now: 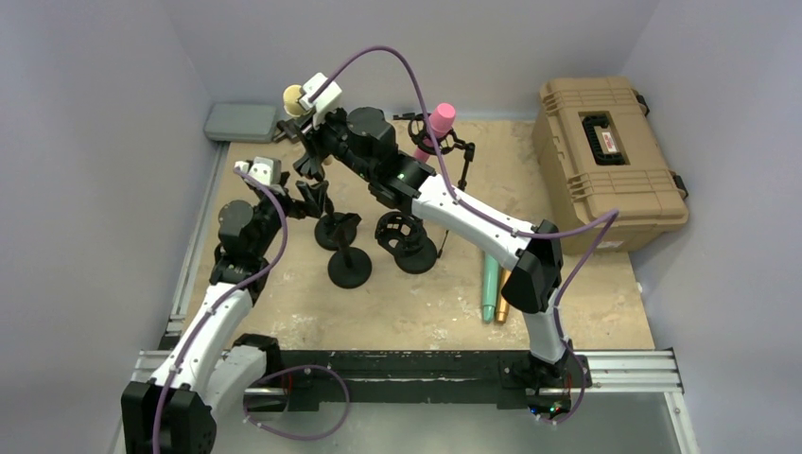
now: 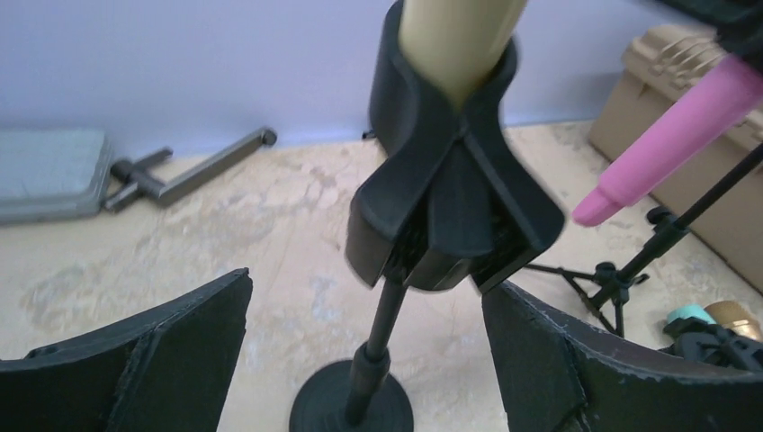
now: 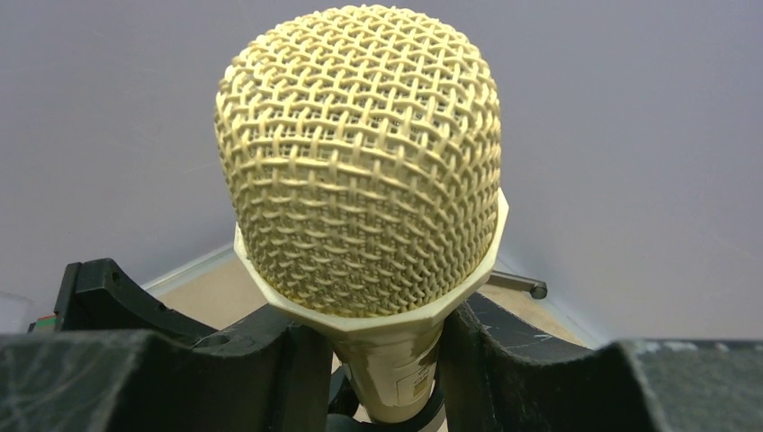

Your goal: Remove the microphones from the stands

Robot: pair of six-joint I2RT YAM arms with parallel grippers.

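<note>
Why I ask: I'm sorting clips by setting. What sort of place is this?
Probably a robot lab cell: plain walls around a scuffed wooden tabletop, a metal mounting rail, and a tan hard case.

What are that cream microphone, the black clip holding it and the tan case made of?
The microphone has a woven wire mesh head, likely metal painted matte cream; the crossing strands show clearly. The clip looks like moulded black plastic, matte, with smooth rounded edges. The case seems to be hard tan plastic, ribbed, with black latches.
</note>
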